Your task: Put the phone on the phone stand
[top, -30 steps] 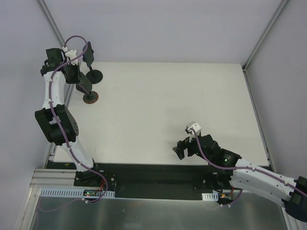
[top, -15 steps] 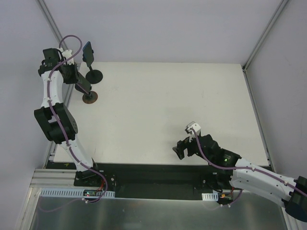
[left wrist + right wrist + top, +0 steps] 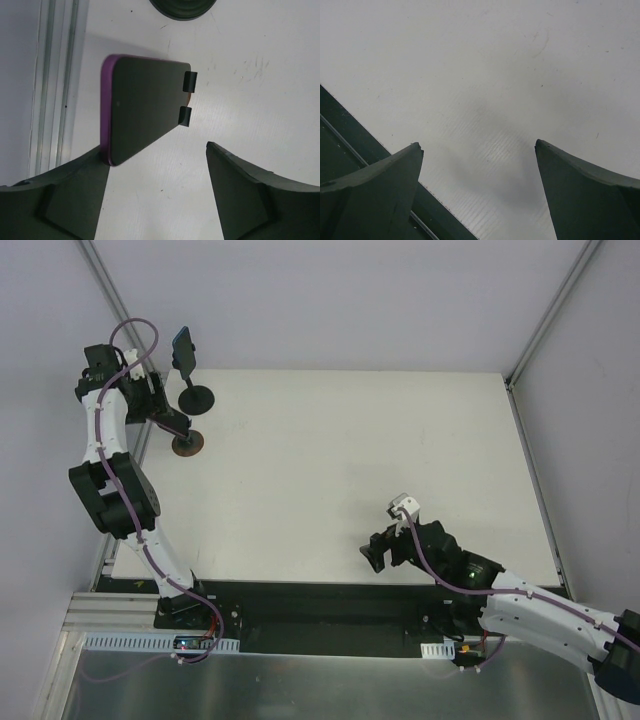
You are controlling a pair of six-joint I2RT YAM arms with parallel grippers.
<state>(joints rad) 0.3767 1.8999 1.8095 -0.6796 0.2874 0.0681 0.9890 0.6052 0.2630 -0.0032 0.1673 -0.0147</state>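
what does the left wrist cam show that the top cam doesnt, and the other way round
Only the left wrist view: a purple-rimmed phone seen close, two small black clips hooked on its right edge, and the left hand standing open. Only the top view: the phone with its bluish edge, up on the phone stand, and the right hand low over the near side. Both: the white table, its left rail, and apparently the stand's round base.

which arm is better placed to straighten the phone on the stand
Left: the left fingers are open close to the stand holding the phone. The right fingers hover over the table, far away.
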